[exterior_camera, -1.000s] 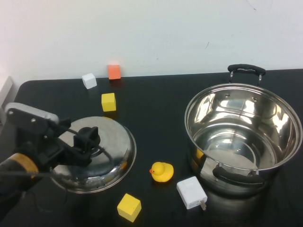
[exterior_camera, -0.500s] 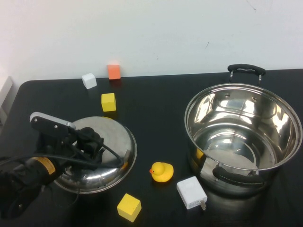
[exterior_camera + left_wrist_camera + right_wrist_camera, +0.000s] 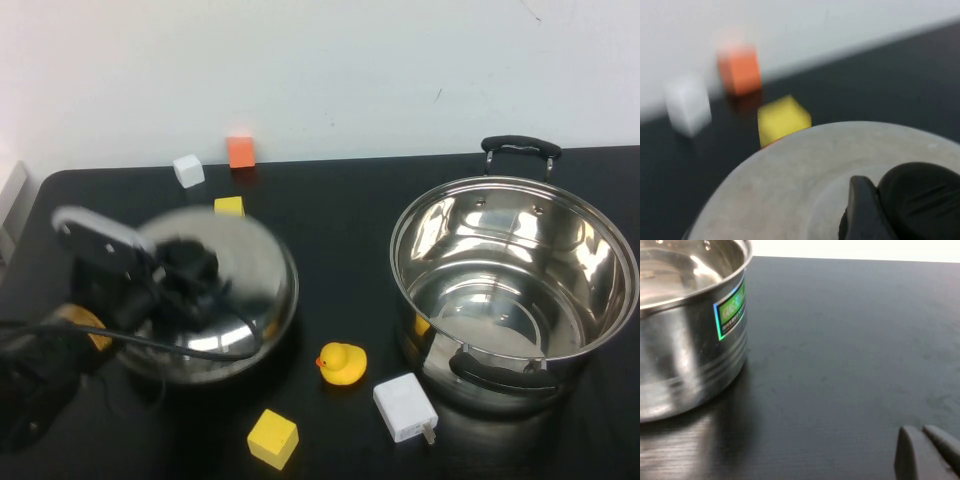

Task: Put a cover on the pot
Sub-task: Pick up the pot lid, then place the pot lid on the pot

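We note the pot (image 3: 515, 290) standing upright and uncovered on the black table (image 3: 340, 215), toward the robot's right; it is the largest thing in view. One black loop handle sits on its far rim, the other on its near rim. A green sticker (image 3: 731, 311) marks its outer wall in the right wrist view.

Well to the left of the pot, we see the lid (image 3: 215, 295), shown blurred and tilted, with its near edge low by the table. The left gripper (image 3: 185, 275) sits at the lid's black knob (image 3: 917, 200), its fingers clenched on the knob. From the left wrist we see one dark finger (image 3: 862, 210) pressed against the side of the knob.

Between lid and pot, just off the lid's near-right edge, a yellow rubber duck (image 3: 342, 363) stands on the table. A white charger (image 3: 405, 407) lies near the pot's near handle. A yellow block (image 3: 273, 438) rests nearer the camera than the duck. Behind the lid, we log a second yellow block (image 3: 229, 206) partly hidden by the lid's far edge, an orange block (image 3: 240, 151) and a white block (image 3: 188, 170) by the back wall.

The right gripper (image 3: 925, 452) shows only in its own wrist view, low over bare table beside the pot's outer wall, its two fingertips pressed together on nothing.
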{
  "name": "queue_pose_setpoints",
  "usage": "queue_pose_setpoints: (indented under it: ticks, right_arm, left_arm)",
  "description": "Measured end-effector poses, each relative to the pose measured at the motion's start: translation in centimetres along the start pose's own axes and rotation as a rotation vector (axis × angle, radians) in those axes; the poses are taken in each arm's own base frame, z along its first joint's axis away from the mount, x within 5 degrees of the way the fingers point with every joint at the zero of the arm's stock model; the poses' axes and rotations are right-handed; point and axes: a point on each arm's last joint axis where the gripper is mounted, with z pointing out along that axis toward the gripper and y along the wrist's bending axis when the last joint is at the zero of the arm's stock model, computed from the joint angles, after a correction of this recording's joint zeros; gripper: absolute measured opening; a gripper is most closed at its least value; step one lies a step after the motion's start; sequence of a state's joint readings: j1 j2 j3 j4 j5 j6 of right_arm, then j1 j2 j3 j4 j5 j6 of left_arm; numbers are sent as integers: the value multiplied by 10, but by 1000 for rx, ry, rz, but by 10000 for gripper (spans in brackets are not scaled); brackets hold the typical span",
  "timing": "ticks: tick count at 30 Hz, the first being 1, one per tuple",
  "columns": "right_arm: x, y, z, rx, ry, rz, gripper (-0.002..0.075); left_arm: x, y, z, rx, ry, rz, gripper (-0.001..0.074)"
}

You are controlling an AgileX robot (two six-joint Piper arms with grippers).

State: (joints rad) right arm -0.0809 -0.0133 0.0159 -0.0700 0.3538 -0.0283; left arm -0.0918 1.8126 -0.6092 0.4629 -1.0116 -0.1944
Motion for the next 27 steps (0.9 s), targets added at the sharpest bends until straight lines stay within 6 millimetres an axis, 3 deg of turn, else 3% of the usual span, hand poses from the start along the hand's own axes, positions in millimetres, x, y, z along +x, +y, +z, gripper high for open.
queue_pose_setpoints:
  ticks: [7, 10, 14, 20, 23, 27]
  right_arm:
    - [0, 0, 0, 0, 0, 0, -2]
    - [0, 0, 0, 0, 0, 0, -2]
    - [0, 0, 0, 0, 0, 0, -2]
    - [0, 0, 0, 0, 0, 0, -2]
    - [0, 0, 0, 0, 0, 0, -2]
    - [0, 0, 0, 0, 0, 0, -2]
  left_arm:
    - [-99, -11, -33, 16, -274, 70, 331]
    - [-143, -35, -36, 97, -336, 105, 331]
    - [-188, -82, -26, 216, -323, 95, 331]
    - [-209, -154, -1, 393, -281, 72, 330]
    - [-204, -177, 14, 448, -260, 71, 330]
    - [-184, -193, 35, 487, -204, 66, 330]
